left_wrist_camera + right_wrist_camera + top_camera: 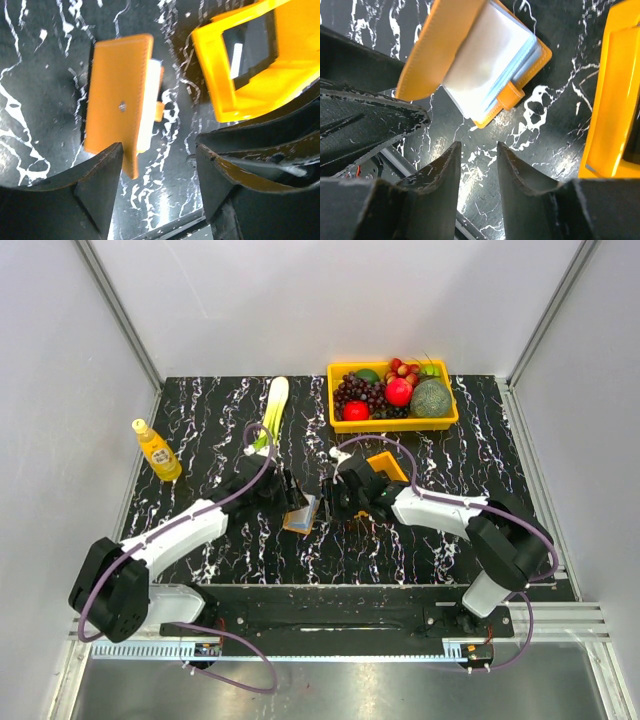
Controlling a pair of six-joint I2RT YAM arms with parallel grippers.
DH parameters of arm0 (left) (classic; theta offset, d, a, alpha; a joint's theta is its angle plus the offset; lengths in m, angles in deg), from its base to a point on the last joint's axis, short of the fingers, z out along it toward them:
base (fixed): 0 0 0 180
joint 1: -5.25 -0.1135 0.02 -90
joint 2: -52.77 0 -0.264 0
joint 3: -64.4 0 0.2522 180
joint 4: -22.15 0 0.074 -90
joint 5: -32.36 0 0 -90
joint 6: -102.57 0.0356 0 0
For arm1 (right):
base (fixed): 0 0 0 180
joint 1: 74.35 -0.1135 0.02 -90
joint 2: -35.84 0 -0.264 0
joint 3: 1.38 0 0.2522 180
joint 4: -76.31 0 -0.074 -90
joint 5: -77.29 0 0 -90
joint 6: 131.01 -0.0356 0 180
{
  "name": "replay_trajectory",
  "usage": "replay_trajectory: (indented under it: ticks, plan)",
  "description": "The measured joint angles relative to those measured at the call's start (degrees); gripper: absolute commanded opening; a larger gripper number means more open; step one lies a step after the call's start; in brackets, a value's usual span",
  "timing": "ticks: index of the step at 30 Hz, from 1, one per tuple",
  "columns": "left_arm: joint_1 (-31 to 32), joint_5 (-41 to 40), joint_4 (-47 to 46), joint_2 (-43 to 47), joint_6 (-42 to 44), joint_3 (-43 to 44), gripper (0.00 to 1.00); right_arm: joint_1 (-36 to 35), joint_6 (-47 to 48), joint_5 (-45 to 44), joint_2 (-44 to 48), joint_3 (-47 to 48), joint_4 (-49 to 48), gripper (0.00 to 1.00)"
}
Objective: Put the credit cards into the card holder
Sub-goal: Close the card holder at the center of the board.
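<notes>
Nearest lens, left gripper (159,150) is seen partly open, nothing gripped; right gripper (478,146) is likewise released; card holder (435,50) is seen part-open at upper centre.

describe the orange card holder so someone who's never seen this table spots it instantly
On the black white-veined marble-look table, come toward the near edge from the big yellow plastic fruit basket to the table's middle. There lies the flat orange stitched folding card holder. Unlike the small orange raised-wall tray beside it, it is thin, with pale clear sleeves and a strap tab poking out.
</notes>
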Motion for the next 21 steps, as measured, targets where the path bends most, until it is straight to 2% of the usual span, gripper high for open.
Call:
replay_trajectory:
  ticks: [2,4,8,12,17,21]
  plan:
    - [0.0,0.7,0.3,-0.3,1.6,1.9,0.65,0.2,1.4,-0.4,1.2,0.0,-0.8,0.40]
    - [0.0,2.6,0.2,-2.6,2.9,4.5,0.54,0.3,2.7,-0.7,1.4,0.0,-1.2,0.40]
    - [0.0,7.5,-1.9,-12.5,4.4,8.7,0.53,0.7,4.3,-1.7,1.4,-0.6,-1.2,0.40]
    - [0.0,11.2,-4.4,-18.9,3.4,7.1,0.52,1.4,4.8,-2.2,1.4,-1.9,-1.2,0.38]
    - [-0.1,10.6,-5.4,-16.7,2.0,5.4,0.53,1.6,5.9,-1.7,1.4,-3.0,-1.3,0.40]
    - [-0.1,8.3,-2.5,-11.9,1.9,4.4,0.56,1.6,8.2,-0.6,1.3,-3.9,-4.5,0.42]
